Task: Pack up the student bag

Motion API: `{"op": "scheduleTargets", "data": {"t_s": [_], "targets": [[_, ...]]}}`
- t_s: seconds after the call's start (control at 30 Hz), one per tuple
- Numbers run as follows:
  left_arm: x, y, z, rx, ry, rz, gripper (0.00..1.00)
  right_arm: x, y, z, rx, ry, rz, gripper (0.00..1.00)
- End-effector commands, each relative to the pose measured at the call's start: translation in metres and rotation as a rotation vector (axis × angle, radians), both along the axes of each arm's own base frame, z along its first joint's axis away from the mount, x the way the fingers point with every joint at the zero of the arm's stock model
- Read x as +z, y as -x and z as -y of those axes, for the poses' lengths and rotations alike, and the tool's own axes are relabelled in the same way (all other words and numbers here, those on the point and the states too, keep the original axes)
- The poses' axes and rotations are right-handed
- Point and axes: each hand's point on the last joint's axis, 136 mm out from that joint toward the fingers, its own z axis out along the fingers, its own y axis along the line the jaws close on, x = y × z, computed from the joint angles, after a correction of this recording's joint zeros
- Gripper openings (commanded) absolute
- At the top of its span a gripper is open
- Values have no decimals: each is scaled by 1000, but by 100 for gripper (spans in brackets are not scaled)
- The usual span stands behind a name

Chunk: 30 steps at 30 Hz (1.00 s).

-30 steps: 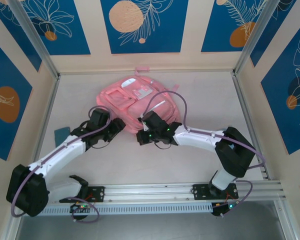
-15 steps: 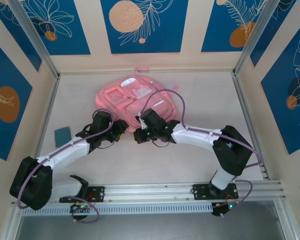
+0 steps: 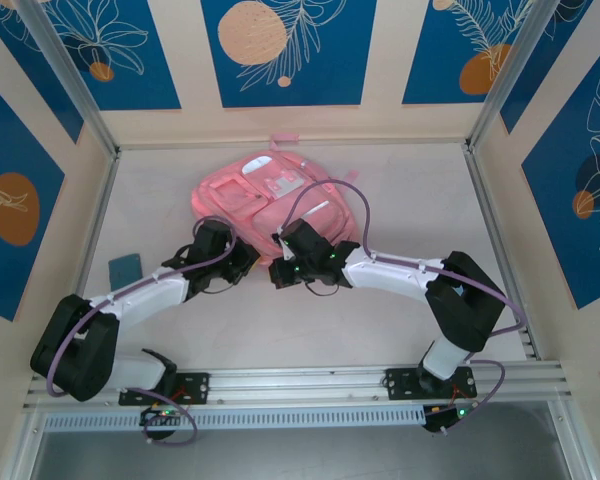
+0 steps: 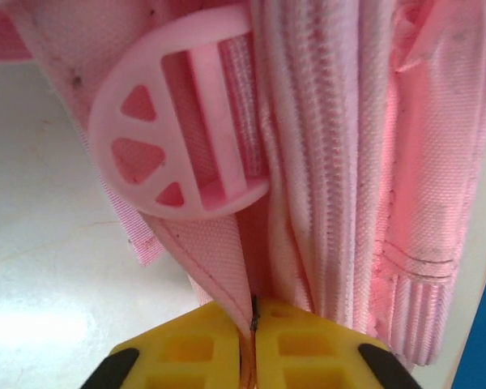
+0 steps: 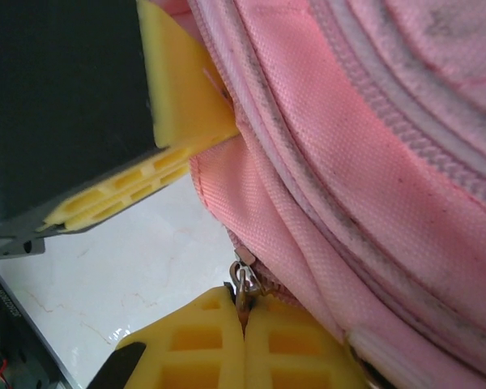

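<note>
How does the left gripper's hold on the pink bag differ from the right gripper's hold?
The left gripper pinches a fabric edge of the student bag, beside a rounded pink buckle; the right gripper pinches a metal zipper pull. The left gripper sits left of the right gripper along the bag's near edge. Both are shut, with yellow pads.

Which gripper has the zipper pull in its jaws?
The right gripper: its jaws pinch the metal zipper pull; the left gripper clamps only the student bag's fabric edge.

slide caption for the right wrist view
Right gripper pinches a zipper pull at the edge of the pink student bag
</note>
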Motion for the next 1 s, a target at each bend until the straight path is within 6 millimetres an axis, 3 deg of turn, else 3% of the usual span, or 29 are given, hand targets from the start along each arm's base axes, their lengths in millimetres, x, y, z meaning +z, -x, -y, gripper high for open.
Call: {"op": "scheduleTargets", "data": {"t_s": [0.0, 0.3, 0.43, 0.5, 0.63, 0.87, 0.97], "targets": [[15, -14, 0, 9, -36, 65, 4, 7, 0, 18, -59, 30, 43, 0], [8, -10, -13, 6, -135, 52, 1, -12, -11, 117, -310, 305, 117, 0], [6, -8, -15, 0, -150, 49, 1, -8, -14, 132, -346, 254, 94, 0], [5, -7, -17, -2, -157, 47, 1, -5, -14, 127, -326, 220, 86, 0], [6, -5, -23, 4, -190, 41, 5, 4, -8, 96, -203, 124, 63, 0], [5, 13, -67, 82, -362, -11, 42, 22, 3, 38, -12, -21, 36, 0], [3, 23, -87, 134, -387, -40, 52, 29, 3, 14, 45, -79, 18, 0]]}}
